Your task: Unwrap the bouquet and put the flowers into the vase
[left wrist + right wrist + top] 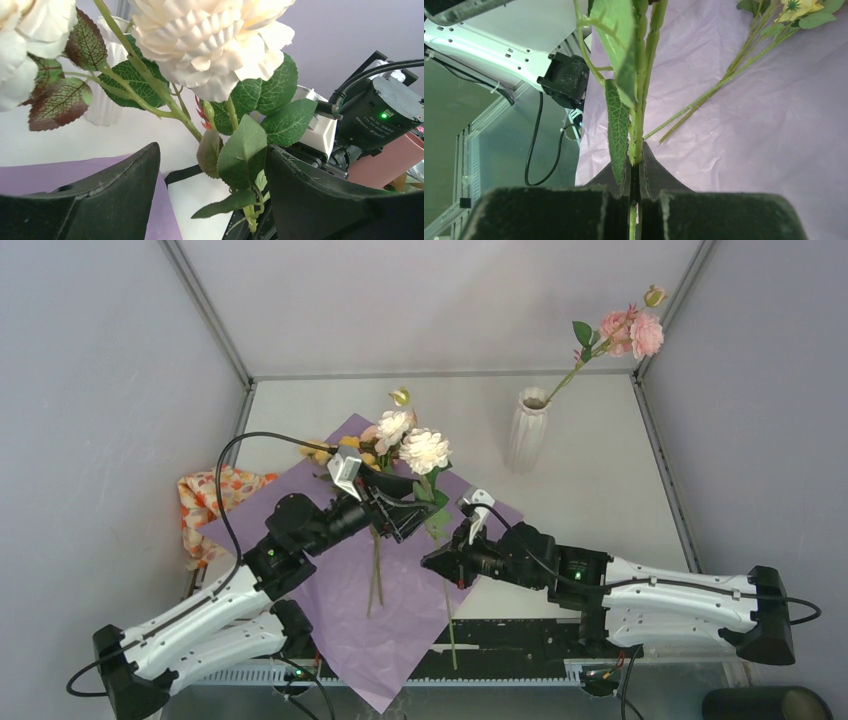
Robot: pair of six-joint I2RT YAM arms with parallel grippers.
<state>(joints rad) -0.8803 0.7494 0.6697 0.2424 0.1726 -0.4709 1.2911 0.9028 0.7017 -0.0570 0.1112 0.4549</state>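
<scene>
Transfer step, we judge; our right gripper (636, 162) pinches the cream-white green-stemmed rose (426, 451) at centre; left gripper (214, 192) spread wide; next, close the left on its stem and let the right go; tall ribbed white vase (527, 430), upper right.

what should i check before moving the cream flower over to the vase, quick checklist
1. Right pincer shut on the stem: ok.
2. Left pincer open, not clamped on the cream flower: not ready yet, though leaves sit between its fingers.
3. Vase upright: ok.
4. Room in the vase mouth beside the pink flower: cannot tell.
5. Lower stem clear of the other stems on the paper: cannot tell.
</scene>
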